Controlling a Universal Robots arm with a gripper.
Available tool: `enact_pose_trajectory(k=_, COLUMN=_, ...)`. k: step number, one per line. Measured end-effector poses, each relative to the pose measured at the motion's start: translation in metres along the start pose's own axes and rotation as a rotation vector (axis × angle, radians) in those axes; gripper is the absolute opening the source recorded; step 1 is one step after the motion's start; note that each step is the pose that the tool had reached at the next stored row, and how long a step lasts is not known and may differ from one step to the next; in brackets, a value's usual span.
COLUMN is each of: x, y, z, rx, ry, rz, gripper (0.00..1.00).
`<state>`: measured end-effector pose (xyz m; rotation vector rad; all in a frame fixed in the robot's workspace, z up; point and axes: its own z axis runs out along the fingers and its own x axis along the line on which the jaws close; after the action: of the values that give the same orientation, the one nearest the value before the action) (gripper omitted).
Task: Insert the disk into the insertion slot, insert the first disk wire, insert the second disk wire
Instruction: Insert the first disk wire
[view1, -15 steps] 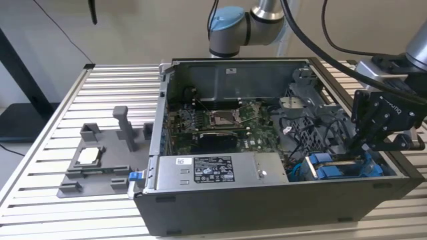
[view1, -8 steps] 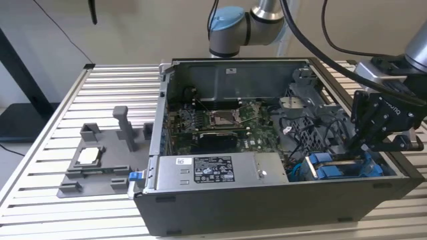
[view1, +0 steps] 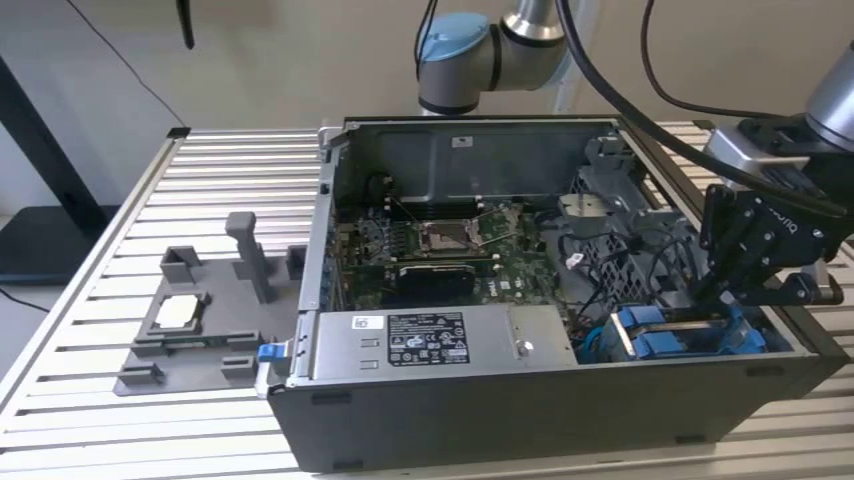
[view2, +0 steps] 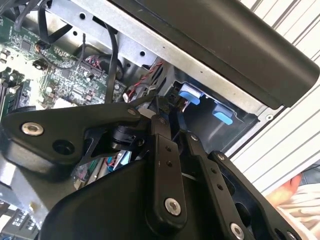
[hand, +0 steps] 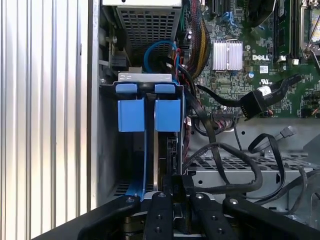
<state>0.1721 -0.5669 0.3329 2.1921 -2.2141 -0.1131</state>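
Underneath, carrying all else, a slatted metal table (view1: 214, 160). Standing on it and walling in the gripper on every side, an open black computer case (view1: 534, 420), lid off, insides showing. Rising behind the case, well beyond the gripper, the grey and blue arm (view1: 461, 60); bent over the case's rim at the exterior view's right, wrist pointing nearly straight down into the corner. Flat on the case floor, off to one side of the gripper, a green motherboard (view1: 441, 245). Outside the case, well apart from the gripper on the far side, a grey stand (view1: 200, 320) with upright posts. Hanging just inside the case wall, the black gripper (view1: 705, 300), links folded inward, fingers (view2: 162, 145) drawn close together and pinched on the plug of a black disk cable. Directly ahead of the fingertips, the insertion slot (hand: 107, 150), a narrow grey bay against the case's side wall. Standing on edge between that slot's walls, the disk itself, with bright blue tabs (hand: 131, 115) at its far end. Just beside the gripper, toward the motherboard, loose black cables (hand: 235, 165) looping over a perforated metal plate.
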Motion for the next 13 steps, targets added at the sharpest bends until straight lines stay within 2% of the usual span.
enact_pose_trajectory(k=5, x=0.0001, y=-0.0001, z=0.0005, rx=0.0001, ry=-0.0011, rz=0.0, gripper=0.2)
enact_pose_trajectory(k=6, x=0.0001, y=-0.0001, z=0.0006, rx=-0.0001, ry=-0.0013, rz=0.0, gripper=0.26)
enact_pose_trajectory(k=7, x=0.0, y=0.0, z=0.0004, rx=0.0, ry=-0.0008, rz=0.0, gripper=0.26)
enact_pose_trajectory(k=8, x=0.0, y=0.0, z=-0.0001, rx=0.0, ry=-0.0003, rz=0.0, gripper=0.33)
enact_pose_trajectory(k=13, x=-0.0002, y=0.0006, z=-0.0081, rx=0.0, ry=-0.0003, rz=0.0, gripper=0.33)
